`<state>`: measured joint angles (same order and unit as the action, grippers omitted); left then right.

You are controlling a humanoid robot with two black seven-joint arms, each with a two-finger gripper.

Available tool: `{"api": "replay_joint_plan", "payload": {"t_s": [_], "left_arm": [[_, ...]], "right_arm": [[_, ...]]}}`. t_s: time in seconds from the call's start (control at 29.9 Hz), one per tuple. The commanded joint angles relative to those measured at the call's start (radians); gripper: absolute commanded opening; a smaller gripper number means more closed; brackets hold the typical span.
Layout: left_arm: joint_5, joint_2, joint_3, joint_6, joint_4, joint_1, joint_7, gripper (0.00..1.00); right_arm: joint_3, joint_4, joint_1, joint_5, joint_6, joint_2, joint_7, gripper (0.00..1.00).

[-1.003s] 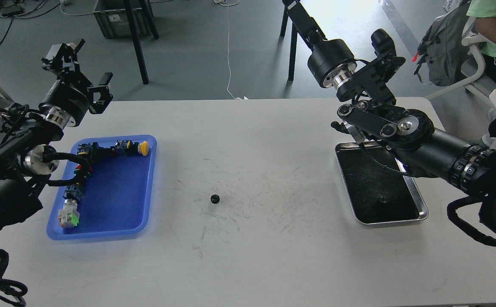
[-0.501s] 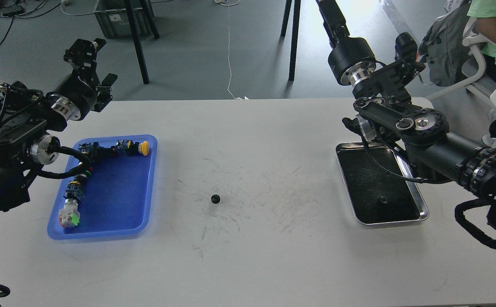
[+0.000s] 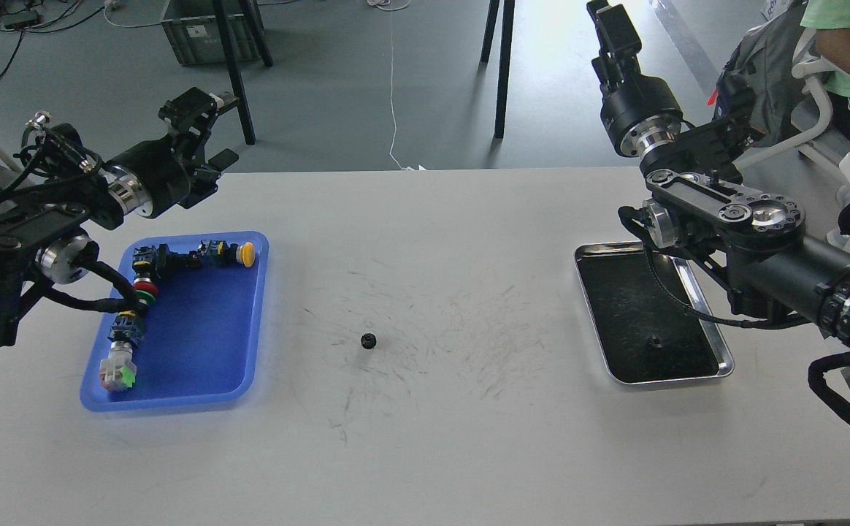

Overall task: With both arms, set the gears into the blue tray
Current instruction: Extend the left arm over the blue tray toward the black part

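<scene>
One small black gear [image 3: 368, 340] lies alone on the white table near its middle. A second gear [image 3: 655, 341] rests inside the steel tray [image 3: 721, 343] on the right. The blue tray [image 3: 255, 321] sits at the left and holds several push-button switches along its left and far sides. My left gripper [image 3: 209, 131] hovers beyond the blue tray's far right corner, open and empty. My right gripper [image 3: 611, 29] is raised high past the table's far edge, well above the steel tray; it is seen end-on and dark, so its fingers cannot be told apart.
A yellow-capped switch [image 3: 247, 253] and a green-and-white one [image 3: 117, 371] lie in the blue tray. My right elbow [image 3: 732, 215] hangs over the steel tray's far end. A person sits with a backpack [image 3: 768, 80] at the far right.
My left gripper has swung right and lower, towards the table's far edge. My right gripper has moved right and slightly down. Neither gear has moved.
</scene>
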<state>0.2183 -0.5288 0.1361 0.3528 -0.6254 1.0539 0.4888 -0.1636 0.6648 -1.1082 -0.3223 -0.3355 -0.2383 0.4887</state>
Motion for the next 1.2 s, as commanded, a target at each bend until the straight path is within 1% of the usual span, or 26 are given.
{"api": "replay_joint_plan", "payload": {"t_s": [0.0, 0.07, 0.17, 0.3, 0.4, 0.47, 0.53, 0.6, 0.74, 0.84, 0.9, 0.94, 1.17], "left_arm": [[0.015, -0.013, 0.086, -0.024, -0.08, 0.055, 0.0, 0.99], [0.045, -0.033, 0.135, -0.04, -0.105, 0.093, 0.0, 0.99], [0.107, -0.036, 0.184, -0.041, -0.134, 0.141, 0.0, 0.99], [0.228, -0.042, 0.221, -0.043, -0.23, 0.212, 0.0, 0.99], [0.323, -0.04, 0.22, -0.075, -0.29, 0.215, 0.0, 0.99], [0.37, -0.037, 0.238, -0.112, -0.37, 0.213, 0.0, 0.99], [0.397, -0.045, 0.25, -0.135, -0.393, 0.228, 0.0, 0.99], [0.421, -0.036, 0.273, -0.138, -0.413, 0.236, 0.0, 0.99], [0.513, -0.036, 0.345, -0.156, -0.491, 0.248, 0.0, 0.99], [0.616, -0.046, 0.347, -0.153, -0.502, 0.279, 0.0, 0.99], [0.651, -0.046, 0.349, -0.153, -0.546, 0.291, 0.0, 0.99], [0.664, -0.048, 0.352, -0.155, -0.569, 0.293, 0.0, 0.99], [0.681, -0.039, 0.338, -0.156, -0.596, 0.298, 0.0, 0.99]], "right_arm": [[-0.005, 0.001, 0.01, 0.0, 0.001, -0.001, 0.0, 0.96], [-0.007, 0.001, 0.019, 0.0, 0.007, -0.003, 0.0, 0.96], [-0.025, -0.001, 0.028, 0.0, 0.012, -0.001, 0.0, 0.96], [-0.043, -0.002, 0.034, 0.0, 0.018, -0.003, 0.0, 0.96], [-0.062, -0.004, 0.042, 0.0, 0.027, -0.012, 0.0, 0.96], [-0.077, -0.002, 0.053, 0.0, 0.029, -0.015, 0.0, 0.96], [-0.089, -0.001, 0.068, 0.002, 0.029, -0.019, 0.0, 0.96], [-0.099, -0.002, 0.085, 0.0, 0.033, -0.035, 0.0, 0.96], [-0.12, -0.002, 0.108, 0.002, 0.033, -0.041, 0.0, 0.96], [-0.143, -0.004, 0.136, 0.012, 0.035, -0.042, 0.0, 0.96], [-0.146, -0.004, 0.146, 0.032, 0.036, -0.042, 0.0, 0.96], [-0.148, -0.004, 0.154, 0.043, 0.036, -0.042, 0.0, 0.96], [-0.152, -0.002, 0.175, 0.101, 0.053, -0.056, 0.0, 0.96]]}}
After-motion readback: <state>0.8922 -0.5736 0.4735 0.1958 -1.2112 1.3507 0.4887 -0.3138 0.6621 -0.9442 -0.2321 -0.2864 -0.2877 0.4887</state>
